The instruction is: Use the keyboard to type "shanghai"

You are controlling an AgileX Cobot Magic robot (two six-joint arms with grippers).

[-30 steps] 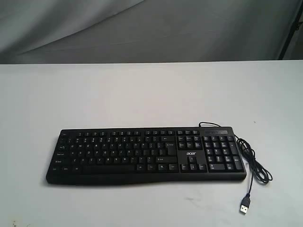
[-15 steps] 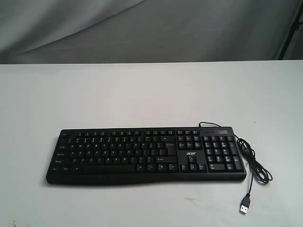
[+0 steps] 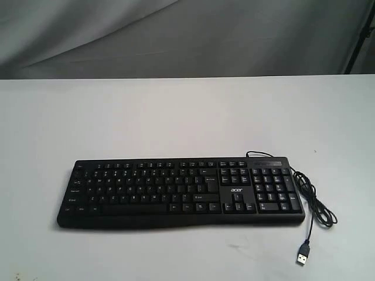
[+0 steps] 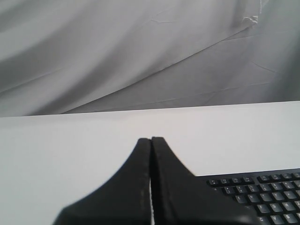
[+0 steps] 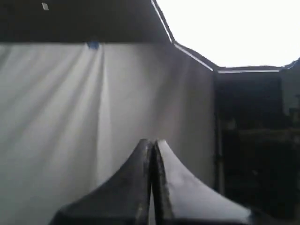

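The black full-size keyboard lies flat near the front of the white table, number pad to the right, with an "acer" logo and white legends. Its thin USB cable loops off the right end and finishes in a loose plug. Neither arm shows in the exterior view. In the left wrist view my left gripper is shut with nothing in it, raised above the table beside one end of the keyboard. The right gripper is shut and empty, facing a grey curtain; no keyboard shows in its view.
A grey cloth backdrop hangs behind the table's far edge. A dark stand shows at the far right. In the right wrist view there is a dark frame beside the curtain.
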